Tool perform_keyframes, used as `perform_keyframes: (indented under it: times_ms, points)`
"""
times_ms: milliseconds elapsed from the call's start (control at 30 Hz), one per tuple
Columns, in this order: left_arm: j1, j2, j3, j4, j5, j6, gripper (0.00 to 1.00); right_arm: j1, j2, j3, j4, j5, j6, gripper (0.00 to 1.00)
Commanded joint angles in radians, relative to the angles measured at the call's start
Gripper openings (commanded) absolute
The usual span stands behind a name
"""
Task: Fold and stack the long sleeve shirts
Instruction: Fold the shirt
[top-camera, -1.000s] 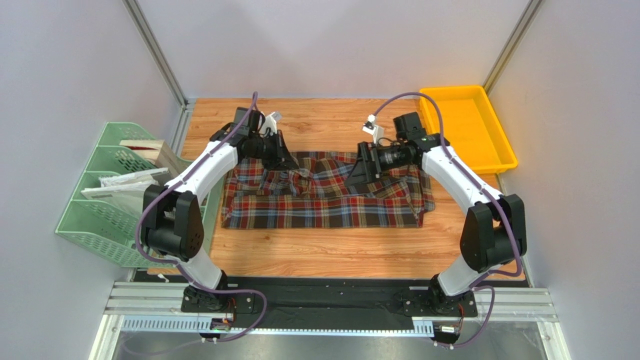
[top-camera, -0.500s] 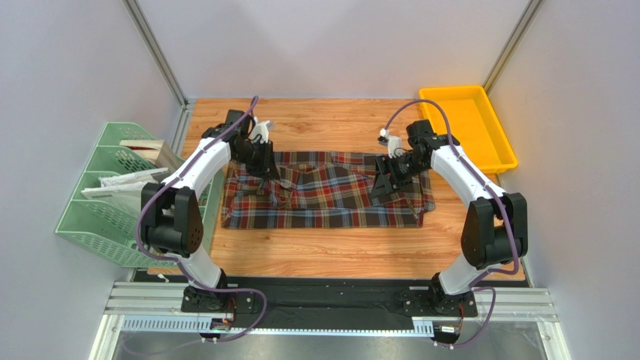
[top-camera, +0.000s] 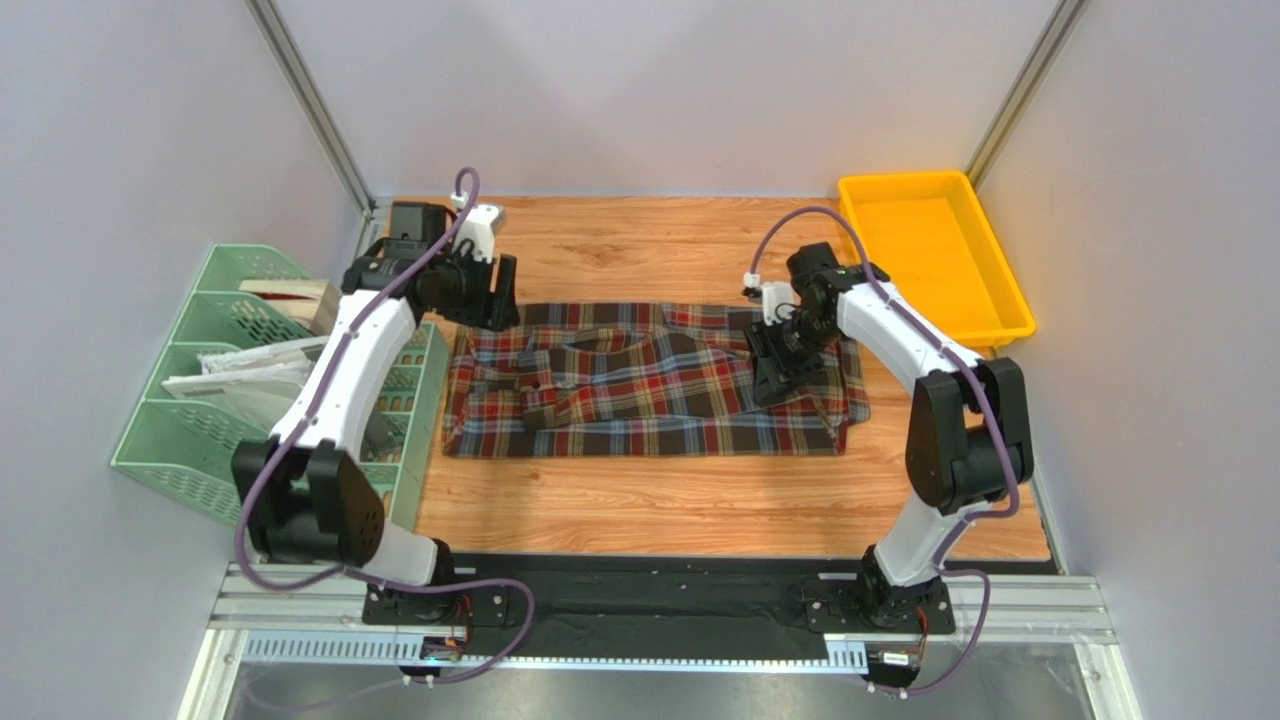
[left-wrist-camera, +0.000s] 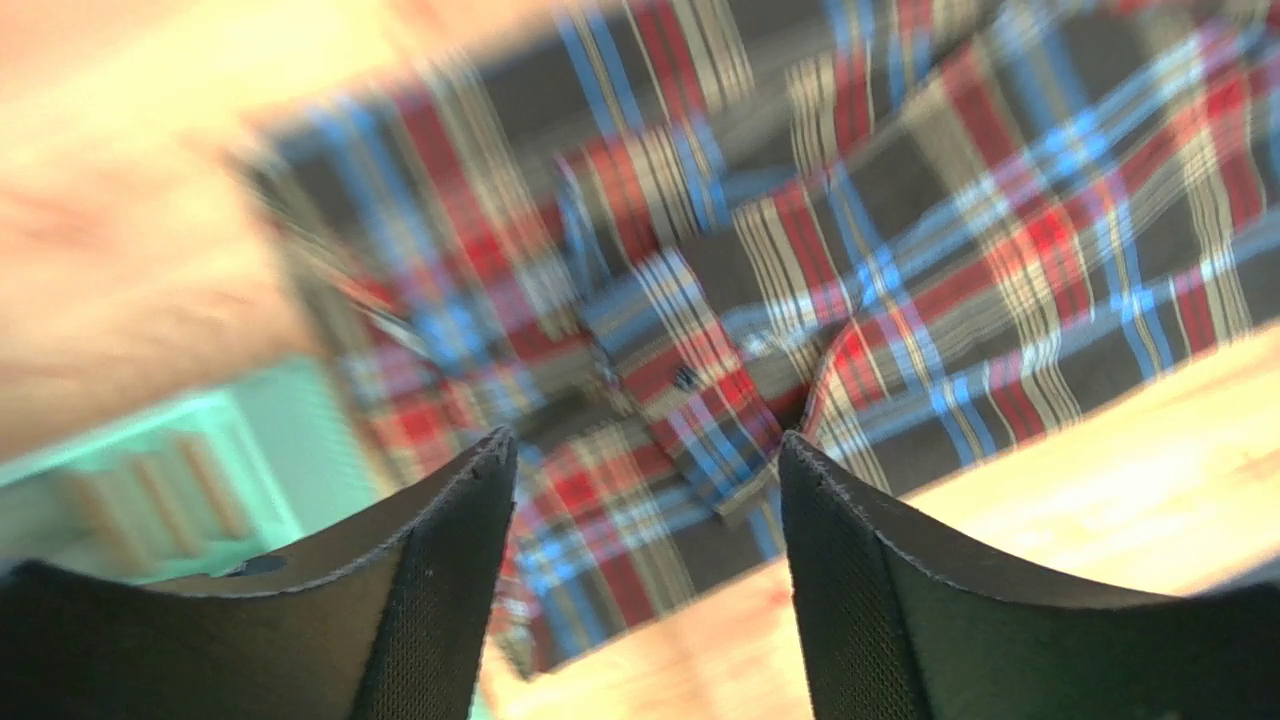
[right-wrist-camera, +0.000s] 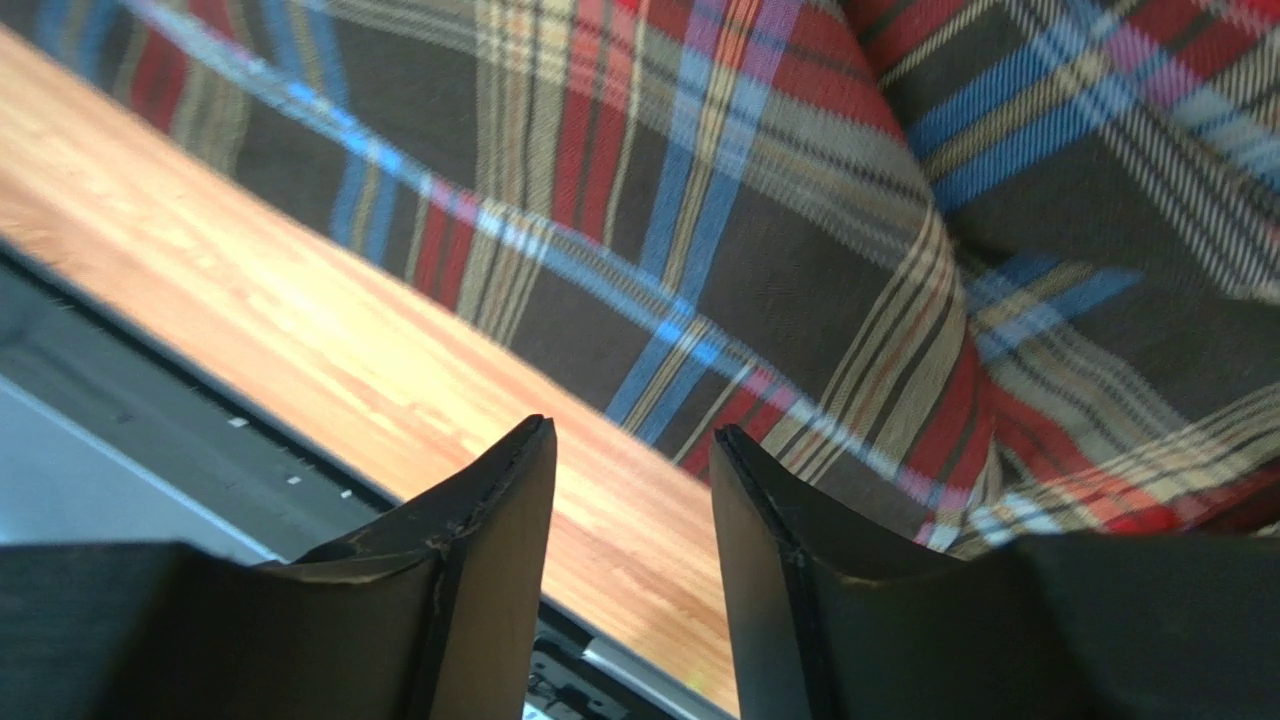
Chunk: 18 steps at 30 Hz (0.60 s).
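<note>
Green rack (top-camera: 211, 413): stands off the left edge of the tabletop (top-camera: 676, 510), just beside the left arm, so any swing out that way looks tight.
Left end effector (left-wrist-camera: 646, 441): released, with the fingers well apart and nothing between them. It hangs above the shirt's far left corner, and its own camera view is blurred.
Plaid shirt (top-camera: 661, 393): lies flat across the middle of the tabletop as a wide band. The left half is rumpled, and a loose buttoned flap (left-wrist-camera: 679, 375) is bunched on top.
Right end effector (right-wrist-camera: 631, 432): low over the shirt's right end, near its front edge. The fingers are parted by a narrow gap and I see no cloth caught between them.
Yellow tray (top-camera: 924, 263): sits at the far right corner, apart from the shirt.
Step in hand: looks to me like setting up a fresh grip at each end for another fold.
Doing it well: I'd flatten that bunched flap first. Then pinch both ends at matching edges, taking all layers, and lift them level together. Carry the fold across slowly so the plaid lands square without dragging the lower layer.
</note>
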Motion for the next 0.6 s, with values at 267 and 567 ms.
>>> perform_keyframes:
  times_ms: [267, 567]
  points:
    - [-0.007, -0.368, -0.054, 0.105, -0.157, 0.037, 0.99, 0.059, 0.399, 0.299, -0.013, 0.237, -0.087, 0.41]
    - [-0.028, -0.148, -0.067, -0.098, 0.031, 0.405, 0.93, 0.106, 0.767, 0.895, -0.096, 0.505, -0.263, 0.4]
